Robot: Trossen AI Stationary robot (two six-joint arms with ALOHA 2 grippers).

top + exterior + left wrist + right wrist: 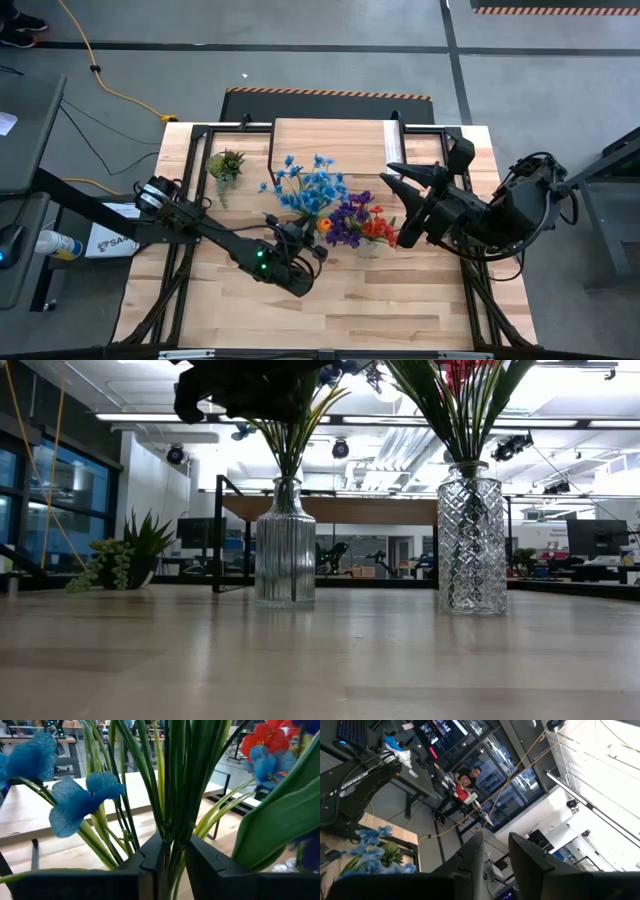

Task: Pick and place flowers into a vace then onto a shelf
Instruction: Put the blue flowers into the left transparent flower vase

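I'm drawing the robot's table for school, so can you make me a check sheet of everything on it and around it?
Surface: wooden plank table, bare in front.
Job's things: blue flowers stand in the ribbed glass vase; red and purple flowers stand in the diamond-cut vase. The shelf holds neither vase.
Clutter: small potted plant near the left back corner.
Grippers: left tool sits around the blue bunch's green stems; right tool is raised, empty, beside the red bunch.
Cables: yellow cable on the floor.
Surroundings: one person is off past the table's left back corner, near a desk.
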